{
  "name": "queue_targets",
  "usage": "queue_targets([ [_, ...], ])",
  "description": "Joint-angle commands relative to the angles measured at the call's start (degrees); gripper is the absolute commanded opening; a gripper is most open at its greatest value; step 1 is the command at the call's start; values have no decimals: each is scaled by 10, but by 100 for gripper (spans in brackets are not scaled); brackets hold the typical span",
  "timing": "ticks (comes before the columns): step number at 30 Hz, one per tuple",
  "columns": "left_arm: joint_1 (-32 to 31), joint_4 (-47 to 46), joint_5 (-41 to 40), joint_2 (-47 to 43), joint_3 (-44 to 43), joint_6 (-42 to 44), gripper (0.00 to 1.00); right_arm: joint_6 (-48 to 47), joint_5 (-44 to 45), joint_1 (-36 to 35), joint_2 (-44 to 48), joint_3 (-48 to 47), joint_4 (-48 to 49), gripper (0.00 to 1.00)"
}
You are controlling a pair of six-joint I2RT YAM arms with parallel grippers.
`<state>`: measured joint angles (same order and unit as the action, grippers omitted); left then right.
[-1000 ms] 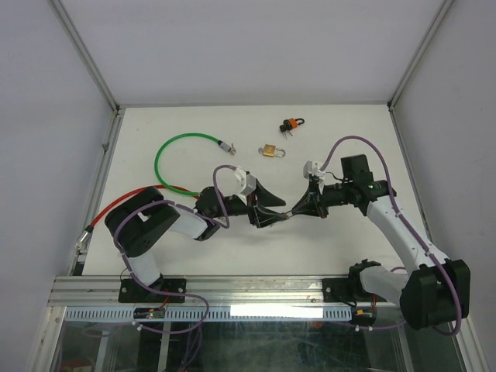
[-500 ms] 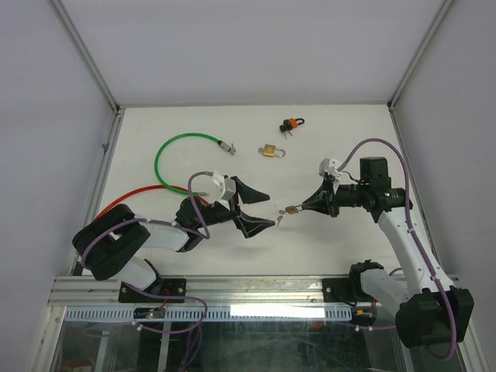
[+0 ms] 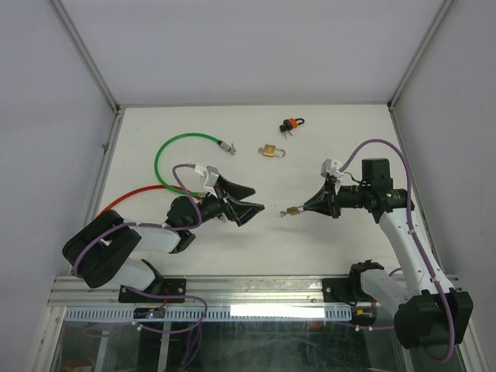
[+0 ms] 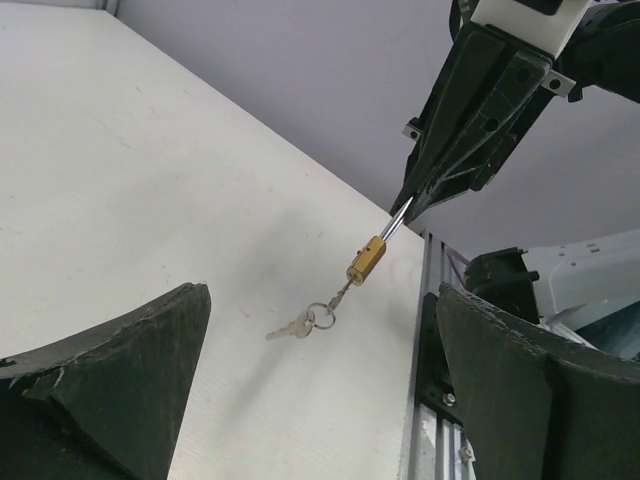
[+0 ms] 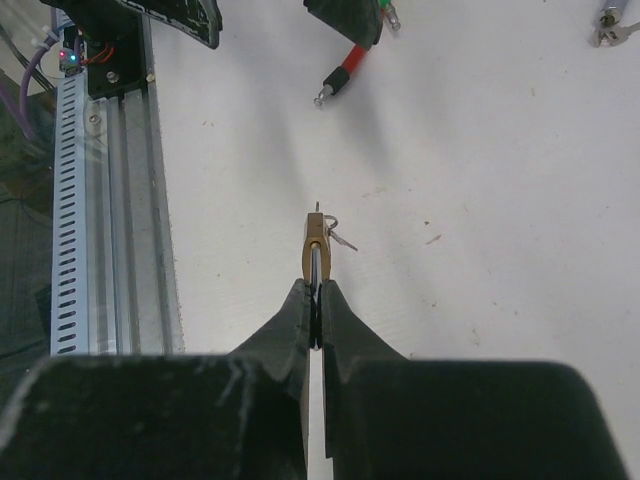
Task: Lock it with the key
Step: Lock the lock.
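Note:
A small brass padlock (image 3: 293, 210) hangs in the air, its silver shackle pinched in my shut right gripper (image 3: 304, 208). In the right wrist view the padlock (image 5: 316, 248) sticks out just past the fingertips of that gripper (image 5: 317, 297). A key (image 4: 343, 292) sits in the bottom of the padlock (image 4: 366, 261), and a second key (image 4: 292, 325) dangles from its ring. My left gripper (image 3: 256, 198) is wide open to the left of the lock, apart from it, with nothing between its fingers (image 4: 130, 370).
A second brass padlock (image 3: 269, 150) and an orange-and-black lock (image 3: 291, 123) lie at the back. A green cable loop (image 3: 180, 147) and a red cable (image 3: 128, 198) lie at the left. The metal table rail (image 5: 95, 200) runs along the near edge.
My left gripper has opened, let go of the key and drawn back to the left. My right gripper has shifted a little right, still holding the padlock.

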<state>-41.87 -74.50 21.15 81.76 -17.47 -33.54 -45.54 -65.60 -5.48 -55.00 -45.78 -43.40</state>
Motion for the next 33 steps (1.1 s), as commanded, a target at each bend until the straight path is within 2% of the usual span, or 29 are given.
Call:
queue_targets([
  [1,1,37,-20,-19,-15,-48,99,-6,-26,6,13,-18,5,0],
  [7,2,171,-47,-57,-38,-26,97,-8,-28,11,13,-17,4,0],
  [15,-11,200,-16,-76,-47,1,93,-5,-33,12,7,-15,7,0],
  [21,-16,214,-12,-70,-60,-3,79,-2,-34,13,7,-13,11,0],
  [29,-65,256,-114,-73,-68,6,71,-1,-35,14,8,-11,14,0],
  [33,-86,249,-129,-61,-70,5,63,-1,-37,14,9,-11,14,0],
])
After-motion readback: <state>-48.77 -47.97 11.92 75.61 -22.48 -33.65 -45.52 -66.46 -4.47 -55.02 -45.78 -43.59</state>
